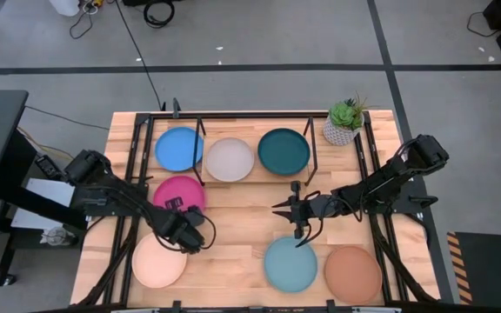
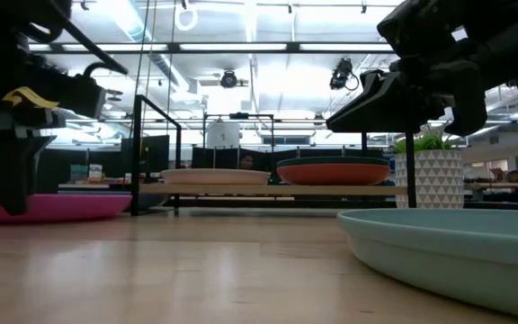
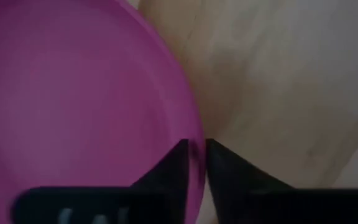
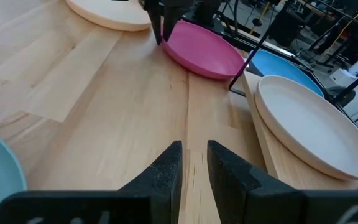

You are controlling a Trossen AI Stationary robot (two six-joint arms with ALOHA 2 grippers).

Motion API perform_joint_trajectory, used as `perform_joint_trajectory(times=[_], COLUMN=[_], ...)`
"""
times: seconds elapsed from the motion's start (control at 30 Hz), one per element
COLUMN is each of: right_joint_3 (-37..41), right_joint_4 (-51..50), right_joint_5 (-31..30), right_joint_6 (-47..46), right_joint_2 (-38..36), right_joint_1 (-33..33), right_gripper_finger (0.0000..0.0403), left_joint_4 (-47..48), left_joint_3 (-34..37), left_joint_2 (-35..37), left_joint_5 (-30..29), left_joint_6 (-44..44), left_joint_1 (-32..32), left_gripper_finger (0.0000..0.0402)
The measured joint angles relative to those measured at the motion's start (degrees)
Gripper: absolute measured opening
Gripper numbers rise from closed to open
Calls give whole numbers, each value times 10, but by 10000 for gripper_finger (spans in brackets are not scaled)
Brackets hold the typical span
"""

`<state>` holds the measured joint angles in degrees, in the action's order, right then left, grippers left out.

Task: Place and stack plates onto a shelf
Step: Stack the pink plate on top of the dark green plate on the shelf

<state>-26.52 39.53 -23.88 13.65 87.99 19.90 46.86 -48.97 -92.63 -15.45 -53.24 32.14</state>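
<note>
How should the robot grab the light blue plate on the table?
Probably by its raised rim, since the light teal plate lies flat on the table. The right gripper hangs over bare wood just beyond its far edge, so pinching that edge from above looks simplest.

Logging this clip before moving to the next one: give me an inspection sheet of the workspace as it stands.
Surface: light-wood tabletop.
Job's things: cream plate and dark teal plate on the shelf; blue plate, magenta plate, peach plate, light teal plate and terracotta plate on the table.
Clutter: potted plant at the shelf's right end.
Grippers: left gripper jaws astride the magenta plate's rim; right gripper empty above bare wood, jaws narrowly apart.
Cables: black cable on the floor.
Surroundings: grey floor, dark tape lines.
</note>
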Motion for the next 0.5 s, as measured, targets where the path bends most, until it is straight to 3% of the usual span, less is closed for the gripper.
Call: perform_joint_trajectory(times=[0.1, 0.27, 0.5], right_joint_3=[0, 0, 0], right_joint_4=[0, 0, 0], right_joint_5=[0, 0, 0], right_joint_6=[0, 0, 0], right_joint_2=[0, 0, 0], right_joint_1=[0, 0, 0], right_gripper_finger=[81, 81, 81], left_joint_4=[3, 19, 72], left_joint_3=[-2, -32, -138], left_joint_2=[2, 1, 12], left_joint_5=[27, 54, 139], left_joint_6=[17, 54, 133], left_joint_1=[-13, -28, -54], left_gripper_finger=[15, 20, 19])
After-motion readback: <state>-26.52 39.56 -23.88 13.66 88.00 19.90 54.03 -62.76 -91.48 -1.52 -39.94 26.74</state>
